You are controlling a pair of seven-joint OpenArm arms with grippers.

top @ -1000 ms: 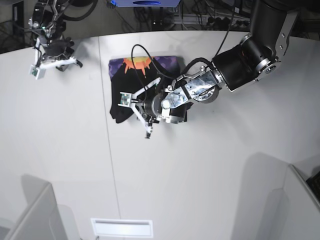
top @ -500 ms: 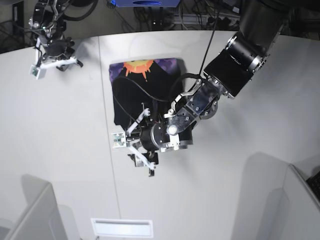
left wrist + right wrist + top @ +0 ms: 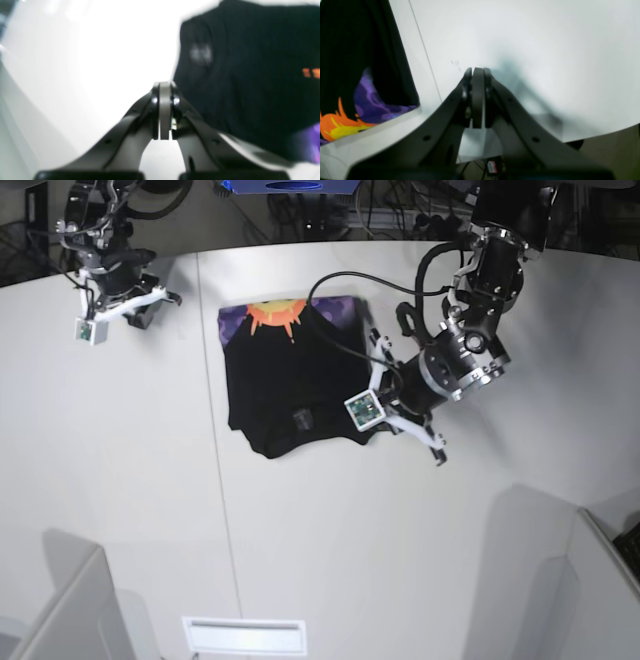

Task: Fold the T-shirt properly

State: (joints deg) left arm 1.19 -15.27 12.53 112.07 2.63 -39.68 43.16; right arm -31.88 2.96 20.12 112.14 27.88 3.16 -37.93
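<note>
The T-shirt [image 3: 285, 375] lies folded into a rough black rectangle on the white table [image 3: 120, 480]. Its purple and orange print [image 3: 275, 311] shows along the far edge. My left gripper [image 3: 438, 450] hangs shut and empty over bare table, just right of the shirt's near right corner. In the left wrist view the left gripper [image 3: 164, 87] has its fingers pressed together, with the black T-shirt [image 3: 250, 75] blurred to the right. My right gripper [image 3: 163, 298] stays shut at the far left, apart from the shirt. In the right wrist view the right gripper [image 3: 477, 71] holds nothing, and the T-shirt [image 3: 357, 55] lies at the left.
A table seam [image 3: 218, 480] runs front to back beside the shirt's left edge. A white slot [image 3: 243, 635] sits at the table's near edge. Grey partitions stand at the near left [image 3: 60, 610] and near right [image 3: 600, 580]. Cables and equipment [image 3: 330, 205] crowd the space beyond the far edge.
My left arm swung from the shirt's near left side across to its right, and its jaws closed empty. The shirt now lies uncovered. The right arm shifted only slightly.
</note>
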